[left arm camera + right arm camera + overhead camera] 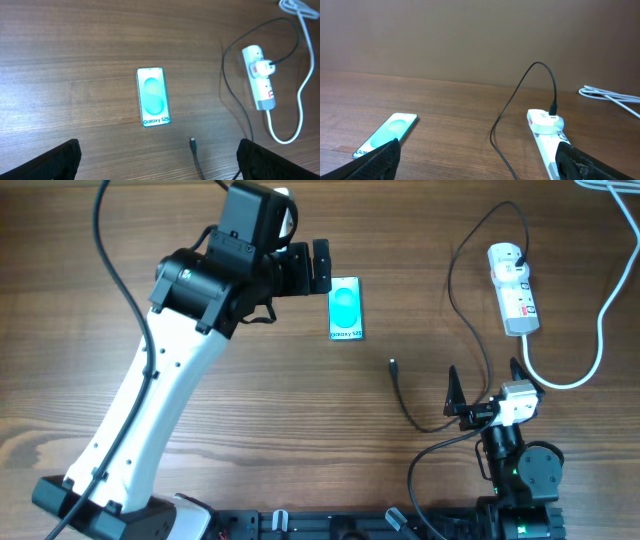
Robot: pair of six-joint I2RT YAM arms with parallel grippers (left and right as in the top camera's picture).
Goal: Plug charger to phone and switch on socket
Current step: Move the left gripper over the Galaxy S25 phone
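The phone (345, 308) lies flat with its teal screen up; it also shows in the left wrist view (152, 97) and the right wrist view (386, 132). My left gripper (321, 265) is open and empty, just left of the phone's far end. The charger cable (455, 290) runs from its white adapter (509, 268), plugged into the socket (513, 303), to a loose connector tip (392, 364) on the table, also seen in the left wrist view (192, 143). My right gripper (486, 382) is open and empty, near the table's front, apart from the cable.
The socket's thick white cord (600, 330) loops to the right and off the far right edge. My left arm (150, 400) crosses the left half of the table. Black robot cables lie by the right arm's base (430, 455).
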